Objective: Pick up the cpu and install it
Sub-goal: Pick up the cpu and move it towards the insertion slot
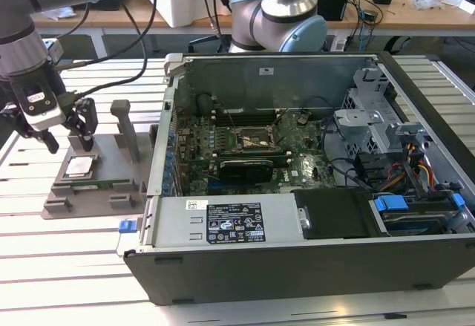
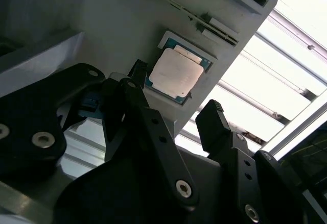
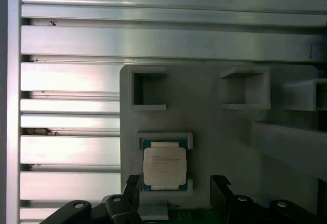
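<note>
The cpu (image 1: 79, 166) is a small square chip with a silver-grey top. It lies flat in a recess of the grey holder block (image 1: 111, 155), on the exterior view's left of the computer case. My gripper (image 1: 69, 145) hangs just above it, open, with nothing between the fingers. In both wrist views the cpu (image 2: 176, 74) (image 3: 163, 165) shows beyond the two black fingers (image 2: 135, 89) (image 3: 219, 188), which stand spread wider than the chip. The motherboard socket (image 1: 252, 142) sits inside the open case, with its metal frame around it.
The open computer case (image 1: 312, 259) lies on the slatted metal table (image 1: 59, 266). Inside it are cables, a drive cage and a silver-grey power supply (image 1: 334, 214). Grey posts (image 1: 125, 127) rise from the holder block beside the gripper. A second robot arm base (image 1: 286, 14) stands behind the case.
</note>
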Controlling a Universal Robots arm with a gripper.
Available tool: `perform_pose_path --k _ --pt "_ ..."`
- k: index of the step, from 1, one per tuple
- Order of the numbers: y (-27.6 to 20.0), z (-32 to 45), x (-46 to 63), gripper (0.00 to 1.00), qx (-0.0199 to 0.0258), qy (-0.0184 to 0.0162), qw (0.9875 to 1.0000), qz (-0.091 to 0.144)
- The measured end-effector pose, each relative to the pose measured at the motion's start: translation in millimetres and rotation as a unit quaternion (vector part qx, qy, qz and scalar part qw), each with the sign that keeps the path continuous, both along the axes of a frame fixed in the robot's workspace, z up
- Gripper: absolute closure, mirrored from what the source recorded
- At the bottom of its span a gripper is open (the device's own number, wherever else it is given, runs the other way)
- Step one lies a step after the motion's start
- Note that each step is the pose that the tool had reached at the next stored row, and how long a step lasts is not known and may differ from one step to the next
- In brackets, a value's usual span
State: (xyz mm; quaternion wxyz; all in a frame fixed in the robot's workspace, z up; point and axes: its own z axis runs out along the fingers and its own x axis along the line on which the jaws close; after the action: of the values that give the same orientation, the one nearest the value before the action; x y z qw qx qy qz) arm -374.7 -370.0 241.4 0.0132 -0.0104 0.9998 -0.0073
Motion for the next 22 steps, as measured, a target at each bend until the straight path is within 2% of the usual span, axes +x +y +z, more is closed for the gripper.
perform_pose_path --k 8,22 --pt "0.0 -3.1 -0.8 0.34 0.0000 0.0000 1.0000 0.000" --pt "0.0 -14.8 -1.3 0.34 0.0000 0.0000 1.0000 0.000"
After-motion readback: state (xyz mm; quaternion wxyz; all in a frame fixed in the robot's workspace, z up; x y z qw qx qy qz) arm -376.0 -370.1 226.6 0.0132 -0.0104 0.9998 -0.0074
